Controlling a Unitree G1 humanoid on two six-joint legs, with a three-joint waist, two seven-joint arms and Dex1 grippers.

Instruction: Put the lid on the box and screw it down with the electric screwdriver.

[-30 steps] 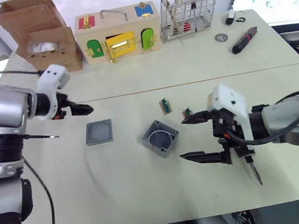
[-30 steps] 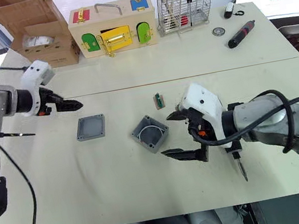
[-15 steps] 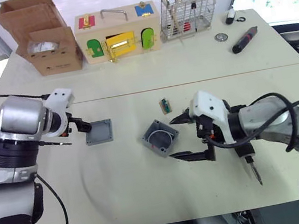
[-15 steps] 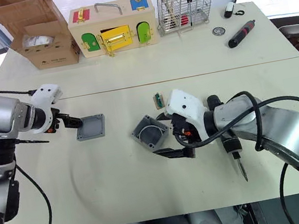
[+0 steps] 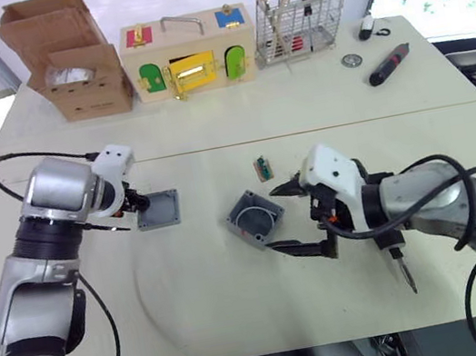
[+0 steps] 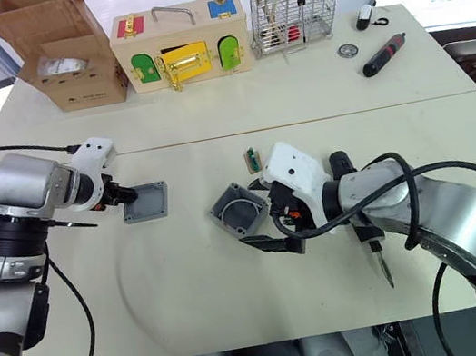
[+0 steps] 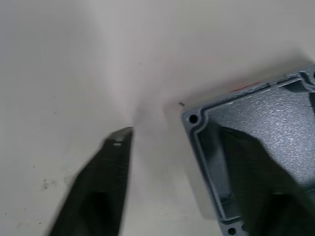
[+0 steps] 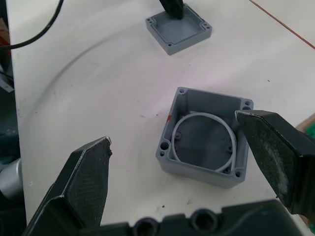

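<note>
From the left eye view, you have a cream table (image 5: 242, 306) with a seam across its middle. Along the far edge stand a carton (image 5: 70, 64), a wooden latch box (image 5: 188, 53) and a wire basket (image 5: 300, 18). The screwdriver (image 5: 389, 64) lies on the right, partly hidden under the right arm. Near the middle, the box (image 5: 255, 219) sits open side up and turned on the diagonal; the lid (image 5: 159, 208) lies to its left, apart from it. A small green part (image 5: 263, 168) rests just beyond the box. The near strip of the table is mostly bare.

In the right eye view, the left gripper (image 6: 127, 196) is at the lid's left edge. The right gripper (image 6: 272, 216) is spread wide just right of the box, one finger beyond it and one nearer you, neither touching it. The screwdriver lies by the right forearm.

The left wrist view gives you what the head cannot: one finger (image 7: 98, 189) rests on bare table outside the lid (image 7: 256, 123), the other lies inside its recess, so the rim stands between them, not pinched.

The right wrist view shows the box (image 8: 204, 140) between the parted fingers (image 8: 83, 182), a white ring lying inside it and a red mark on one wall. Beyond, the lid (image 8: 178, 32) has the left fingertip on its far edge.
</note>
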